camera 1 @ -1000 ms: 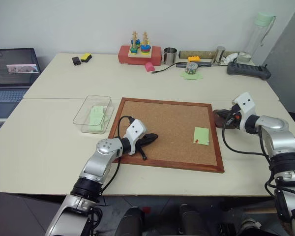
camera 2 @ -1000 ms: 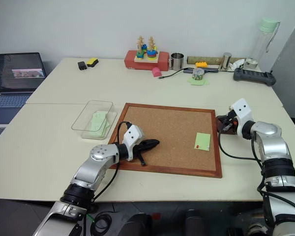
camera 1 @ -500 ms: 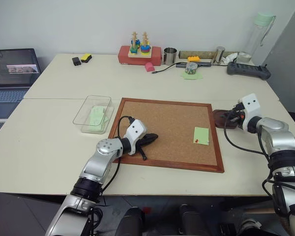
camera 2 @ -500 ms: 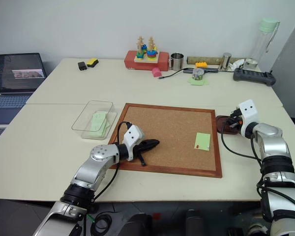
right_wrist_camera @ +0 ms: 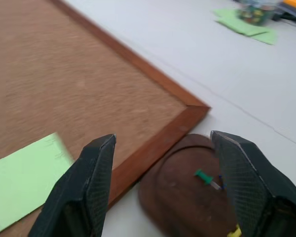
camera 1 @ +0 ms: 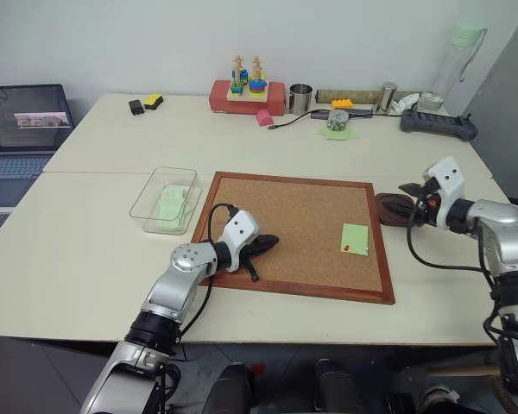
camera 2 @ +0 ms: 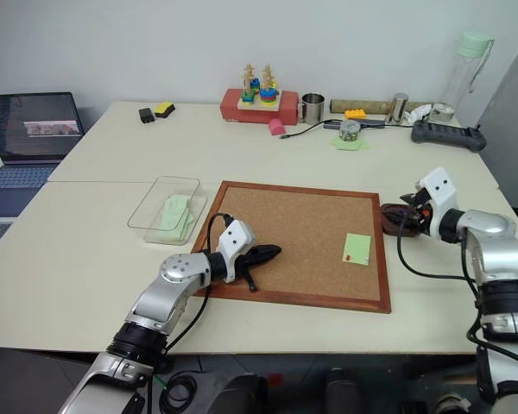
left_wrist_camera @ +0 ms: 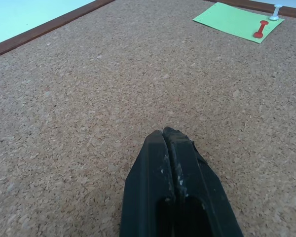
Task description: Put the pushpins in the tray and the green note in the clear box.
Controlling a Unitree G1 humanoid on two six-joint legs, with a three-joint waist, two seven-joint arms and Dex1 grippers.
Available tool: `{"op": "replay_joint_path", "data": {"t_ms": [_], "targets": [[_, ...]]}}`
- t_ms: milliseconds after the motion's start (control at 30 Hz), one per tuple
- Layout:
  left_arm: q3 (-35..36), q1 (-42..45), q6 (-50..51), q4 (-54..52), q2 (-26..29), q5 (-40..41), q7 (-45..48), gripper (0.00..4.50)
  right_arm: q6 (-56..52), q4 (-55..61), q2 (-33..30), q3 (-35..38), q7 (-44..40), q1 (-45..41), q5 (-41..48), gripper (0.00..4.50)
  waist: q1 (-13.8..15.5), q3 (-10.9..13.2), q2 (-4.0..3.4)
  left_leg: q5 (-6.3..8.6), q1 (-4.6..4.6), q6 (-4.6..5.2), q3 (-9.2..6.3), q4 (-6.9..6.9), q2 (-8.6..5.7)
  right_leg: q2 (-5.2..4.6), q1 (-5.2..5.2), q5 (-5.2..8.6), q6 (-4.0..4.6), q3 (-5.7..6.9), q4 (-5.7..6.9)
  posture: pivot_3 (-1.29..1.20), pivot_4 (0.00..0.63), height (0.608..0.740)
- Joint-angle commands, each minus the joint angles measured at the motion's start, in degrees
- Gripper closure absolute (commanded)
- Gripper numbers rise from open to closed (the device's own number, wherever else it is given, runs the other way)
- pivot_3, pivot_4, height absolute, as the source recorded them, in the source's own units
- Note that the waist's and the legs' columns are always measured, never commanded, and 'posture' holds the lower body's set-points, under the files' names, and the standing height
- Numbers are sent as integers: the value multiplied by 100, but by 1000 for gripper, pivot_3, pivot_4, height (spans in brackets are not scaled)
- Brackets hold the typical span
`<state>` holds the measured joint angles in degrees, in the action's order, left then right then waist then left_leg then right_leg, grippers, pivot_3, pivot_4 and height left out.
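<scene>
- The green note (camera 1: pixel 354 238) is a small bright light-green square; we see it lying flat on the corkboard (camera 1: pixel 293 228), right of centre in the left eye view, close to the board's right frame.
- A red pushpin (left_wrist_camera: pixel 260 28) with a slim plastic head sits on the note at one corner; in the left wrist view, upper right, a white pin (left_wrist_camera: pixel 275 12) stands in the note at another corner.
- The tray (right_wrist_camera: pixel 187 195) is a dark brown wooden dish with a shallow recess; we find it on the table just beside the corkboard's right frame, at middle right of the left eye view.
- In the tray's recess lie a green pin (right_wrist_camera: pixel 204 177) and, at the bottom edge of the right wrist view, a bit of a yellow pushpin (right_wrist_camera: pixel 235 231).
- The clear box (camera 1: pixel 165 200) is a transparent shallow container with rounded corners, left of the corkboard, left of centre in the frame; a pale green sheet (camera 1: pixel 170 205) lies inside it.
- Our left gripper (left_wrist_camera: pixel 165 136) has its black fingers pressed together, holding nothing, resting over bare cork at the board's lower left.
- Our right gripper (right_wrist_camera: pixel 163 143) has its fingers spread wide apart and empty, poised over the tray and the board's corner.
</scene>
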<state>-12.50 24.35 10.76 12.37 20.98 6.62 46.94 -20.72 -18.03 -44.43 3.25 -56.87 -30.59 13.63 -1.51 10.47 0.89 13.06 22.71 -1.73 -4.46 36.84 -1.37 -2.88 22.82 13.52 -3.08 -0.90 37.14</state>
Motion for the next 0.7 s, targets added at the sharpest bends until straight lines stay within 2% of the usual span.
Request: {"op": "replay_joint_path", "data": {"t_ms": [33, 200, 600, 700], "targets": [[-157, -126, 125, 283, 33, -184, 34, 4500, -230, 999, -326, -132, -622, 556, 233, 1267, -1, -1, -2, 0, -4, 0, 0, 0, 1, 0, -6, 0, -1, -1, -1, 0, 150, 740], [-166, -114, 112, 301, 36, -189, 46, 4500, -66, 1549, -398, -423, -764, 1094, 54, 1267, -6, -1, -2, 1, -53, 1, -3, -3, 5, -2, -55, 5, -5, 2, -15, 0, 150, 740], [-165, -138, 156, 256, 55, -193, 48, 4500, 105, 1234, 31, -657, -671, 894, -92, 1267, -2, -1, -1, 2, -63, 1, -3, -6, 8, -8, -62, 6, -7, 0, -15, 0, 150, 740], [-166, -142, 163, 250, 58, -192, 48, 4500, 137, 1178, 49, -665, -703, 880, -89, 1709, -2, -1, -1, 2, -63, 1, -3, -7, 8, -8, -62, 6, -7, 1, -16, 0, 150, 740]]}}
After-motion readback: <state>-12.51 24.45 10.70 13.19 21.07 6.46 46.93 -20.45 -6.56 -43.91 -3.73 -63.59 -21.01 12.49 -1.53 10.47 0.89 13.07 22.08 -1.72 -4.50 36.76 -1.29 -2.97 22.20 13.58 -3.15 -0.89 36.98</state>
